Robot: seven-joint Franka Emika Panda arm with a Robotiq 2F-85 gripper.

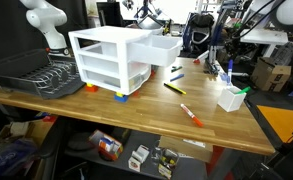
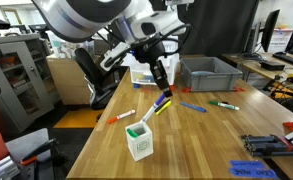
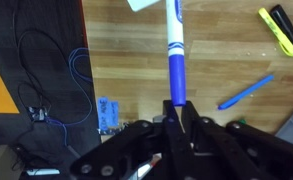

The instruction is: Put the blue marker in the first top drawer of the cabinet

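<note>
Grasp done: pincer (image 3: 178, 112) clenched on blue marker (image 3: 173, 50), centre frame | first top drawer (image 1: 158, 48) open, upper middle | we judge carry and release left

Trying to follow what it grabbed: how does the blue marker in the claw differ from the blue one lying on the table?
The held marker is clamped in the claw; the loose marker lies free on the table. The held marker is deep blue with a white section; the loose marker looks lighter blue throughout. In the wrist view the held marker points straight up; the loose marker slants. Both are slim.
</note>
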